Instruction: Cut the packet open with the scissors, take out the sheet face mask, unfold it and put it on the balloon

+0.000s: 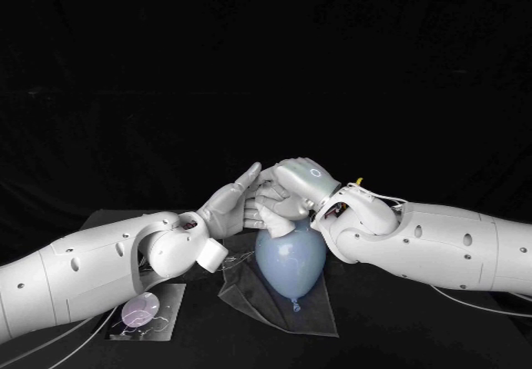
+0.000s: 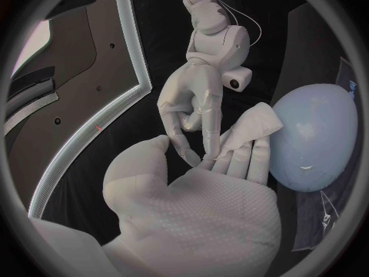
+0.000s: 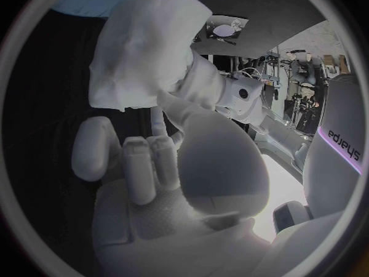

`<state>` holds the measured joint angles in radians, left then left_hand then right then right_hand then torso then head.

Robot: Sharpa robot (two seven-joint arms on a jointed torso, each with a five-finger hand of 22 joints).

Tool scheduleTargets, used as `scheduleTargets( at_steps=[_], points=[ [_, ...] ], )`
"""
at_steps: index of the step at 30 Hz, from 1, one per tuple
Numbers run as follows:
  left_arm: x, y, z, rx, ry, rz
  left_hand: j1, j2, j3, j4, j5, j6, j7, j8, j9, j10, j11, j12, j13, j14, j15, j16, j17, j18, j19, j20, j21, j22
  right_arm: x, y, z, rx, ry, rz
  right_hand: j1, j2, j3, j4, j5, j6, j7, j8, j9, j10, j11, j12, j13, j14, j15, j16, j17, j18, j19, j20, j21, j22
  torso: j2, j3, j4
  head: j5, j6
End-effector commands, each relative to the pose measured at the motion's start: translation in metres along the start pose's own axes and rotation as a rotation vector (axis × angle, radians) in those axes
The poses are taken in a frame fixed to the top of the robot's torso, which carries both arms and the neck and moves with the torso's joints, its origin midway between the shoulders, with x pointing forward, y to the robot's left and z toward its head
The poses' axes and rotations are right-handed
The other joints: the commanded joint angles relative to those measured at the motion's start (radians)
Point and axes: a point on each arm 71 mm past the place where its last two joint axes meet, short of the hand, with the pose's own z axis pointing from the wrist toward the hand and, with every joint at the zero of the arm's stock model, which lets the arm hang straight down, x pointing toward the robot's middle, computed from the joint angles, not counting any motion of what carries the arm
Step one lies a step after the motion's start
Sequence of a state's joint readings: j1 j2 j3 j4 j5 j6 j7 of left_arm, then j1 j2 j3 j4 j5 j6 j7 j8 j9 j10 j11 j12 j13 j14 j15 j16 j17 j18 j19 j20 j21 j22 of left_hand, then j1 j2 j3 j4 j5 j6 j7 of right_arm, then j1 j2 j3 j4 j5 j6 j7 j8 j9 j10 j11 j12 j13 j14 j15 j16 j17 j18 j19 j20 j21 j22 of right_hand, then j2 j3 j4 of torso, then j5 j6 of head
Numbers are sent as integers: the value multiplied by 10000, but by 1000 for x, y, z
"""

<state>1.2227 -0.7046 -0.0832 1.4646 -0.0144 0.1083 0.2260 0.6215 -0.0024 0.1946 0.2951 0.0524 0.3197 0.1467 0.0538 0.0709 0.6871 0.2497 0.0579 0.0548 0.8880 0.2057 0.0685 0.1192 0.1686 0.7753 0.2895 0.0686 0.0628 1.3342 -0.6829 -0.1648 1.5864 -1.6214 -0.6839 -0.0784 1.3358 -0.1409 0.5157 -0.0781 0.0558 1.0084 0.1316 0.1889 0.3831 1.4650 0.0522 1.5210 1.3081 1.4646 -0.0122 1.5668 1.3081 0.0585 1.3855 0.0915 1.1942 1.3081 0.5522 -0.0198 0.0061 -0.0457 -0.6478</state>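
Note:
The pale blue balloon (image 1: 290, 257) lies on the table with its knot toward me, resting on a dark cloth. Above its far end my two hands meet. The folded white sheet face mask (image 1: 270, 209) lies over the fingers of my left hand (image 1: 231, 207), which hold it. My right hand (image 1: 293, 187) comes down from above and pinches the mask's edge between thumb and finger. The left wrist view shows the mask (image 2: 252, 127), the right hand (image 2: 192, 101) and the balloon (image 2: 317, 135). In the right wrist view the mask (image 3: 146, 49) drapes over the left hand.
The flat dark packet with a pale purple circle lies at the front left, under my left forearm. It also shows in the right wrist view (image 3: 225, 29). The dark cloth spreads flat around the balloon.

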Motion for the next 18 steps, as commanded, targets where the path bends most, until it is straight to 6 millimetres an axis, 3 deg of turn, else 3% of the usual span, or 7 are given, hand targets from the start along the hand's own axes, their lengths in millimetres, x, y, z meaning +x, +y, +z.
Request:
scheduleTargets(
  at_steps=[1,10,18],
  points=[
    [4,-2,1,36,349,-50,24,47,-62,2,-49,92,1316,38,13,55,-7,-28,9,-64,-1,24,-7,-189,-21,15,1,9,0,2,0,-143,-3,-199,124,25,30,-85,-56,136,18,-42,-8,903,-6,81,2420,1062,18,40,2627,174,-11,-11,83,1625,2,0,7,-8,-15],
    [5,-2,1,-14,440,-19,81,81,-105,2,-49,171,1367,64,34,118,-19,-20,14,-62,-8,27,-6,-186,-21,16,6,9,-3,0,0,-73,-504,-157,103,478,240,17,-74,655,-85,125,48,941,-90,186,2473,1062,-47,40,2627,144,76,-46,258,1669,1,0,8,5,-40],
    [7,-2,1,-75,583,41,112,100,-121,1,-48,211,1384,78,45,153,-24,-16,17,-61,-11,28,-6,-185,-23,16,8,9,-5,-1,0,-51,-762,-118,74,646,238,40,-78,908,-190,328,182,953,-182,221,2491,1062,-126,40,2627,135,103,-98,322,1682,0,2,2,-1,-45]
  ],
)
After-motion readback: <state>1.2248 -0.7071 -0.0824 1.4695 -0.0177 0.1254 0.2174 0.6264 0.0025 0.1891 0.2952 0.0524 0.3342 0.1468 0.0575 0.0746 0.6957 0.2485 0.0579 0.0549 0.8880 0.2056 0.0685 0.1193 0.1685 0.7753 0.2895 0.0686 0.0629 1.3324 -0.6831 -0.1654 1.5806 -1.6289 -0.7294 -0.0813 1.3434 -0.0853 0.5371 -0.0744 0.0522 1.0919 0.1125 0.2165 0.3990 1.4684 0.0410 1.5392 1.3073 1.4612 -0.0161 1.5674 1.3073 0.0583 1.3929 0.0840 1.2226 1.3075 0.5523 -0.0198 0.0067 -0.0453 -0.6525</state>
